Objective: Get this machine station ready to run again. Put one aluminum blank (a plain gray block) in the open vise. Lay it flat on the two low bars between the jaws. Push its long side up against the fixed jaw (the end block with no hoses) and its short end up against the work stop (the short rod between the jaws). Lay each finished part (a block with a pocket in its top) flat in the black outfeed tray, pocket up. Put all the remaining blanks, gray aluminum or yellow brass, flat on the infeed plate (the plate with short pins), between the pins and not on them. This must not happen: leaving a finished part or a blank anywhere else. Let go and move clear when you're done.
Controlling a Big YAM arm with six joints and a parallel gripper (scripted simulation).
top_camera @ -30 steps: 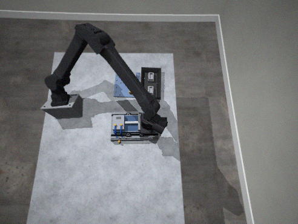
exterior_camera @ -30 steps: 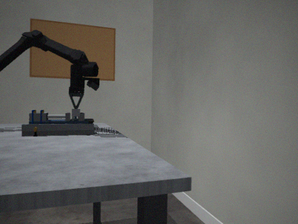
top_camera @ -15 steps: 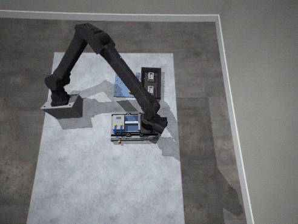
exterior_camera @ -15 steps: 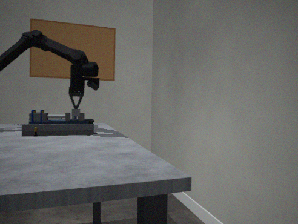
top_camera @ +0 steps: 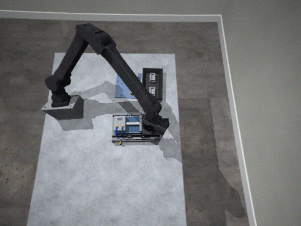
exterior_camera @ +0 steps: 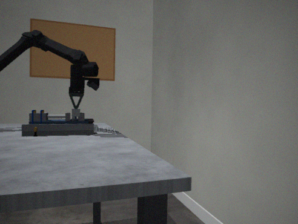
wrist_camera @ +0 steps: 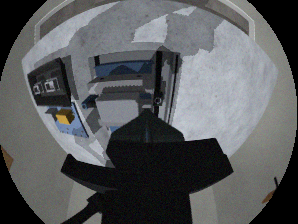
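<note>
The vise [top_camera: 134,135] [exterior_camera: 57,128] [wrist_camera: 124,70] stands mid-table, with the hosed jaw [top_camera: 118,121] [exterior_camera: 37,115] at its left end. A gray blank [top_camera: 133,123] [exterior_camera: 57,116] lies between the jaws. My gripper [exterior_camera: 76,106] [wrist_camera: 147,112] is shut on nothing and points straight down, its tips just above the fixed jaw [exterior_camera: 76,114]. In the overhead view my wrist hides the gripper and the fixed jaw. The black outfeed tray [top_camera: 159,85] [wrist_camera: 44,71] holds two pocketed finished parts [top_camera: 152,76] [top_camera: 151,90]. The blue infeed plate [top_camera: 122,88] lies partly under my arm, and a yellow brass blank [wrist_camera: 61,117] lies on it.
The arm's base block [top_camera: 62,107] stands at the left of the gray mat [top_camera: 92,171]. The table's front edge [exterior_camera: 91,189] drops off toward the camera in the side view. An orange panel [exterior_camera: 100,45] hangs on the back wall.
</note>
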